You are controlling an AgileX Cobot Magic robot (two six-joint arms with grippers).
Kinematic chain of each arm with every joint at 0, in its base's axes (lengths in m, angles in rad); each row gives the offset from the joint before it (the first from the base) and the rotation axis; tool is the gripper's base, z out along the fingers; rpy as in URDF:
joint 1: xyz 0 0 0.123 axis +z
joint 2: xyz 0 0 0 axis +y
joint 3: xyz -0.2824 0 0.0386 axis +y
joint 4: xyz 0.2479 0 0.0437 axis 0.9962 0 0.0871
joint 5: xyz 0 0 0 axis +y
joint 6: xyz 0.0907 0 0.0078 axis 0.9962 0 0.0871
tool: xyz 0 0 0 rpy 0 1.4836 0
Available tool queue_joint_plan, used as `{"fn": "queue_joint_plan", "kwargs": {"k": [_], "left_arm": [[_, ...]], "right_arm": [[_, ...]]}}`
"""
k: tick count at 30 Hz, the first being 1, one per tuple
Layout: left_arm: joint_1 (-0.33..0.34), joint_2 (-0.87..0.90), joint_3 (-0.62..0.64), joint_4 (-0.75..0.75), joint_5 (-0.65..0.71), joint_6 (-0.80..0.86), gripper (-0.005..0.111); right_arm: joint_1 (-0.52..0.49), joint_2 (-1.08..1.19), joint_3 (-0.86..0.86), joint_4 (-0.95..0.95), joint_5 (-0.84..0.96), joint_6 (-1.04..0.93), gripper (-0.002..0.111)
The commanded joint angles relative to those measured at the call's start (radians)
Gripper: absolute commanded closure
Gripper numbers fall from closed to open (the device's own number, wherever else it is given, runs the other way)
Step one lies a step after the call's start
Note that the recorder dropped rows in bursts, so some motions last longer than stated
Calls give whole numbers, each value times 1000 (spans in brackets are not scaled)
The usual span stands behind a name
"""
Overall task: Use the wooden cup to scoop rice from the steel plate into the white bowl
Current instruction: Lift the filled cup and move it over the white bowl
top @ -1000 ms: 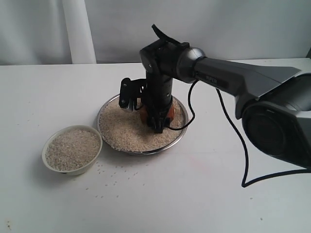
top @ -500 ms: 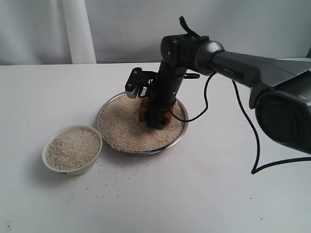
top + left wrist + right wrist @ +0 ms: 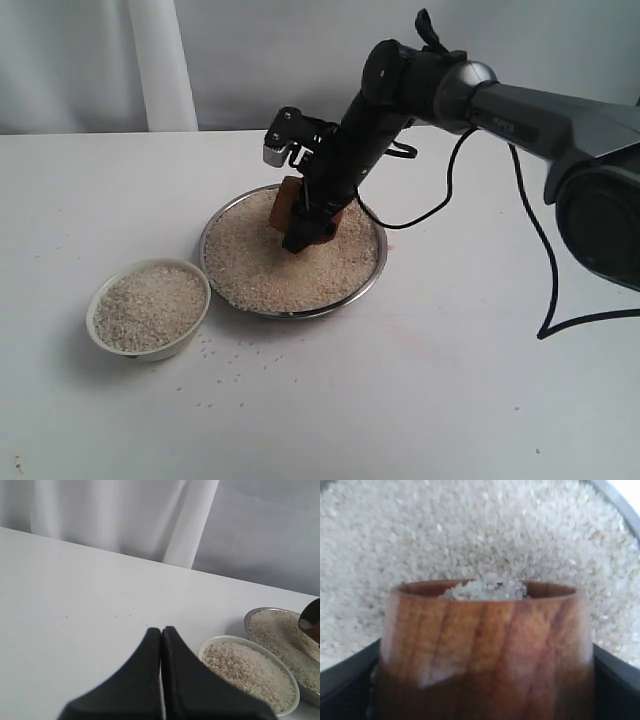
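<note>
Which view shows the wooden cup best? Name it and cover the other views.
The right wrist view: the wooden cup fills the picture, rice showing at its rim. The exterior view shows only brown slivers behind the right gripper. The left wrist view catches at most a dark curved edge, unclear.

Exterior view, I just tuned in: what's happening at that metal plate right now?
The right gripper holds the small reddish-brown wooden cup, tilted at the heap of pale rice in the wide shiny steel plate. The right wrist view shows grains up to the cup's rim, so a scoop looks loaded. The small cream-white bowl beside the plate already holds rice. The left gripper is shut and empty, above the white table.
</note>
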Motion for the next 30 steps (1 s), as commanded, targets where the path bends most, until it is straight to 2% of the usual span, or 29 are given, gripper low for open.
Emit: {"fn": "queue_joint_plan", "kwargs": {"k": [1, 11, 17, 23, 30], "left_arm": [[-5, -3, -3, -2, -9, -4, 107], [-5, -3, -3, -2, -9, -4, 107], [-5, -3, -3, -2, -9, -4, 107], [-5, -3, -3, -2, -9, -4, 107], [-5, -3, -3, -2, -9, -4, 107]], "right_arm": [[-9, -36, 1, 72, 15, -44, 108], [-7, -66, 1, 265, 96, -155, 108], [49, -111, 1, 258, 95, -159, 108], [154, -134, 0, 99, -6, -104, 108], [309, -134, 0, -252, -145, 29, 108]]}}
